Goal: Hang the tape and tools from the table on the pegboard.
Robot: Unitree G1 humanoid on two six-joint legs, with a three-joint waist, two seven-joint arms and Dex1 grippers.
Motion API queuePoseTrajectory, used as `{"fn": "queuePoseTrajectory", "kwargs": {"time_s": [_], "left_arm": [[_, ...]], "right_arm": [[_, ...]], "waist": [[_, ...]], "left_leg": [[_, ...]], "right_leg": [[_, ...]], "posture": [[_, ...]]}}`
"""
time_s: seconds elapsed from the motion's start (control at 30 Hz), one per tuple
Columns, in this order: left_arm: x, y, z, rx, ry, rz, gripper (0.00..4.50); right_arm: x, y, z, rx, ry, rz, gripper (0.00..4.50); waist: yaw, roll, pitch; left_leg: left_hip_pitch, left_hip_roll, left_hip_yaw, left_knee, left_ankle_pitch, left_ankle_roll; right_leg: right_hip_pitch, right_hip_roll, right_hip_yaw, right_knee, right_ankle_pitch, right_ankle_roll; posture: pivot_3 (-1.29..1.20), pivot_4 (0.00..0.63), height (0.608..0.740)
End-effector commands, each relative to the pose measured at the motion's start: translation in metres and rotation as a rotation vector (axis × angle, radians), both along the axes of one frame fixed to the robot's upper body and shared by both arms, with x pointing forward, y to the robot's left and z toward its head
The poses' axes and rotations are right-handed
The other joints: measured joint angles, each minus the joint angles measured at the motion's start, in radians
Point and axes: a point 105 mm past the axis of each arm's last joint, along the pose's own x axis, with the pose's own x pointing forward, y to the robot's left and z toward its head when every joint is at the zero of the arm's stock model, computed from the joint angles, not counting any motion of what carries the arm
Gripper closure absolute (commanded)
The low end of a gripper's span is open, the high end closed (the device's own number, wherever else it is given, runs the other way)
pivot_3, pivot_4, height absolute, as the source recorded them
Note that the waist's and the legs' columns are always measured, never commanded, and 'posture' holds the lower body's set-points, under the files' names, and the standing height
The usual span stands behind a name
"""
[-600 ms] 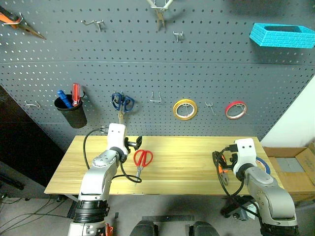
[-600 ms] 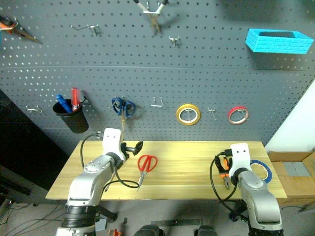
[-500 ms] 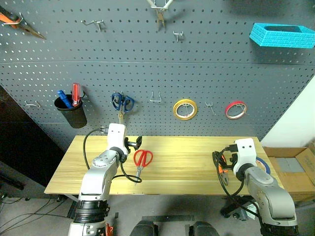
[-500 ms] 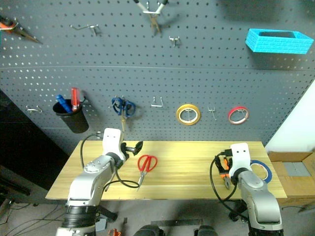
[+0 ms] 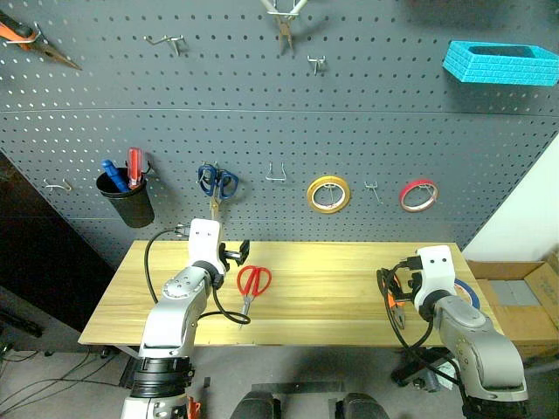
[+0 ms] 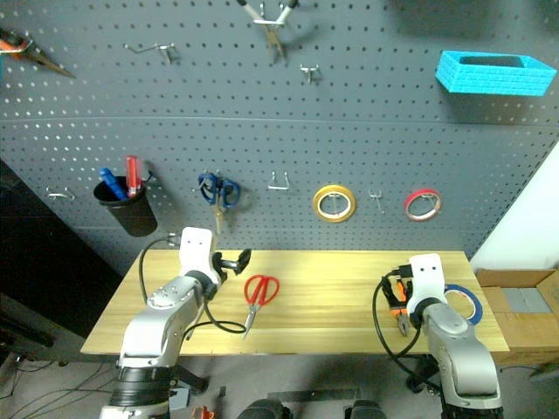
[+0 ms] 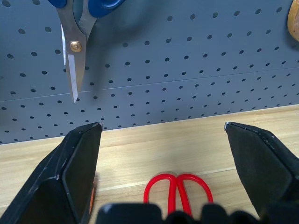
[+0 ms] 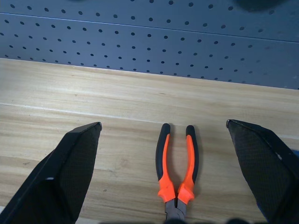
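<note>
Barely any change: left gripper (image 7: 163,140) a touch to the left from a moment ago, jaws wide, red-handled scissors (image 5: 253,282) flat on table (image 5: 332,288) beneath. Right gripper (image 8: 163,135) spread over pliers (image 8: 176,168). Blue tape (image 6: 463,301) at right edge. Pegboard (image 5: 349,140) awaits; nothing grabbed yet.

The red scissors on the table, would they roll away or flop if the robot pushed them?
Probably not. The red scissors lie flat on the table, so they would likely slide or spin rather than roll. The metal blades look stiff, not floppy. The loops may swing open when lifted, since they pivot where the blades cross.
</note>
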Motion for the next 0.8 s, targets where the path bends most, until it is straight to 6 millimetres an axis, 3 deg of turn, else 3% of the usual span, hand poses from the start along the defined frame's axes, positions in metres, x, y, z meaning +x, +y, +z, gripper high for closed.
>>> {"fn": "queuePoseTrajectory", "kwargs": {"time_s": [0.03, 0.53, 0.6, 0.8], "left_arm": [[0.003, -0.001, 0.014, 0.002, -0.059, -0.017, 0.0], [0.003, -0.008, 0.017, 0.001, -0.058, -0.044, 0.0], [0.002, -0.02, 0.016, 0.04, -0.058, -0.125, 0.0], [0.002, -0.083, 0.012, 0.025, -0.017, -0.429, 0.0]], "right_arm": [[0.004, -0.003, 0.011, -0.004, -0.039, -0.009, 0.01], [0.004, -0.007, 0.012, -0.017, -0.041, -0.023, 0.01], [0.005, -0.013, 0.012, -0.033, -0.036, -0.024, 0.01], [0.019, -0.04, 0.006, -0.085, 0.021, -0.008, 0.01]], "waist": [[0.0, 0.0, 0.0], [-0.001, 0.0, 0.0], [-0.002, 0.0, 0.0], [-0.002, 0.0, 0.009]], "left_leg": [[0.0, 0.0, 0.0, 0.0, 0.0, 0.0], [0.0, 0.0, 0.0, 0.0, 0.0, 0.0], [0.0, 0.0, 0.0, 0.0, 0.0, 0.0], [0.001, 0.0, 0.001, 0.0, 0.001, 0.001]], "right_leg": [[0.0, 0.0, 0.0, 0.0, 0.0, 0.0], [0.0, 0.0, 0.0, 0.0, 0.0, 0.0], [0.0, 0.0, 0.0, 0.0, 0.0, 0.0], [0.002, 0.0, -0.001, -0.001, 0.0, 0.0]], "posture": [[0.07, 0.004, 0.74], [0.06, 0.012, 0.74], [0.05, 0.021, 0.74], [0.03, 0.066, 0.74]]}}
